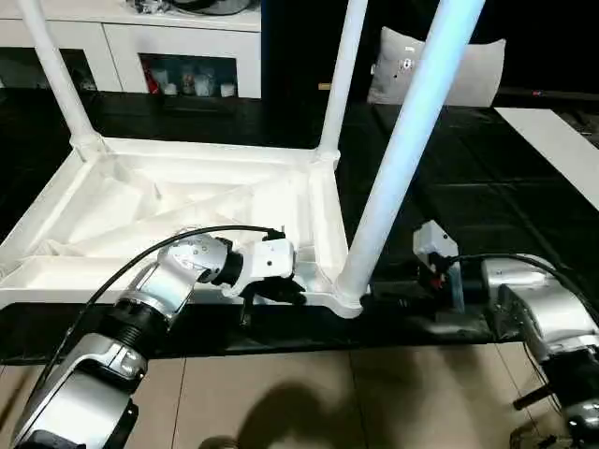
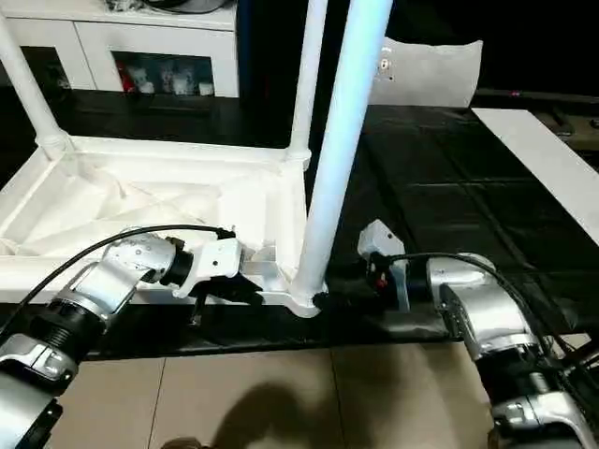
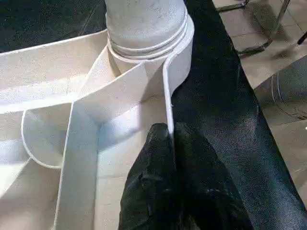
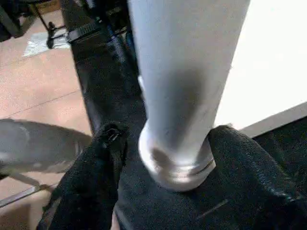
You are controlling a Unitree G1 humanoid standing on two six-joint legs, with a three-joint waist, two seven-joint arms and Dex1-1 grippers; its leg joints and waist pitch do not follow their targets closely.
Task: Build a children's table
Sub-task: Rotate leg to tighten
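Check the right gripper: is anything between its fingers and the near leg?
Nothing visible. The right gripper has one black finger on either side of the near leg, just above its corner socket, with only open gaps between them.

The silver left forearm (image 1: pixel 154 295) reaches forward and inward from the lower left, its black cable arching over the wrist; the left gripper (image 1: pixel 281 290) with two black fingers lies roughly level, pointing toward the robot's right; its fingers (image 3: pixel 165 158) are pressed together, tips at a thin white plastic wall. The silver right forearm (image 2: pixel 482 318) comes in from the lower right; the right gripper (image 4: pixel 165 143) stands apart, one black finger (image 4: pixel 103 158) on each side of a white round tube.
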